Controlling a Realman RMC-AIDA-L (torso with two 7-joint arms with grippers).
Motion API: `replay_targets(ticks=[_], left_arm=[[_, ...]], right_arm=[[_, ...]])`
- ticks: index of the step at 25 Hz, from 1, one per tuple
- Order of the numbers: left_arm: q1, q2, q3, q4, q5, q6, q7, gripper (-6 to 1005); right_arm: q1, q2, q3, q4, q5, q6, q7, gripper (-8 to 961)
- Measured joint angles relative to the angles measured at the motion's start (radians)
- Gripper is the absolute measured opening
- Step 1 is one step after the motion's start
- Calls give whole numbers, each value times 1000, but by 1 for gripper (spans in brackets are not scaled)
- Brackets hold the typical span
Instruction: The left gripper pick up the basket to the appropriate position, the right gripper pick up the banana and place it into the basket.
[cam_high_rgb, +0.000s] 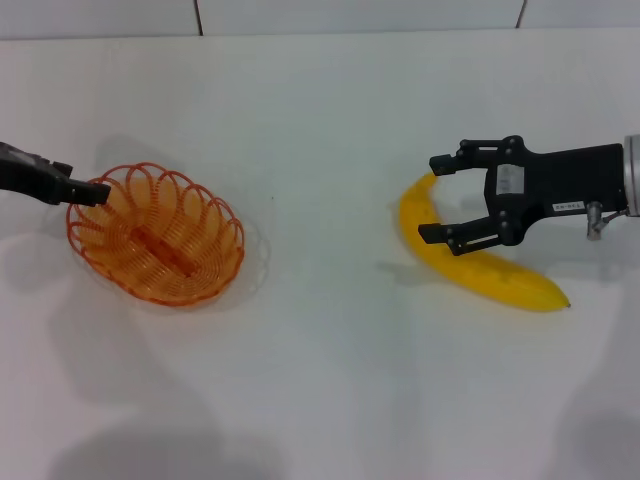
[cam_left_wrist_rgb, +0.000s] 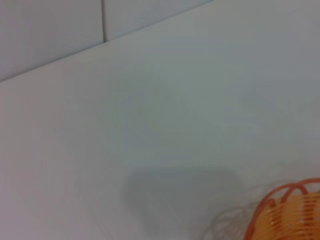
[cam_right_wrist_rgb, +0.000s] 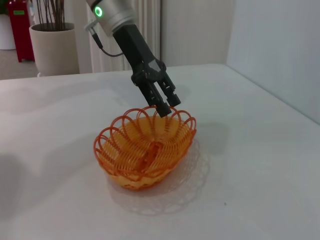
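Orange basket rim beside open left tool at 9 o'clock; right tool wide open above banana at 3 o'clock.

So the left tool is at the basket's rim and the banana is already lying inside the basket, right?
Not quite. The left tool is at the basket rim, but the banana lies on the table, well apart from the basket, below the open fingers of the right tool. The head view shows this.

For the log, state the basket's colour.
Orange wire basket, clearest in the right wrist view.
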Motion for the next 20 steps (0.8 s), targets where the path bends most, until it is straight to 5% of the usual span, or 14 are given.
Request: replay_targets(ticks=[20], left_arm=[[-25,-22,5,-67,9,-62,42,665]], right_arm=[[4,2,-14,1,0,16,3,903]])
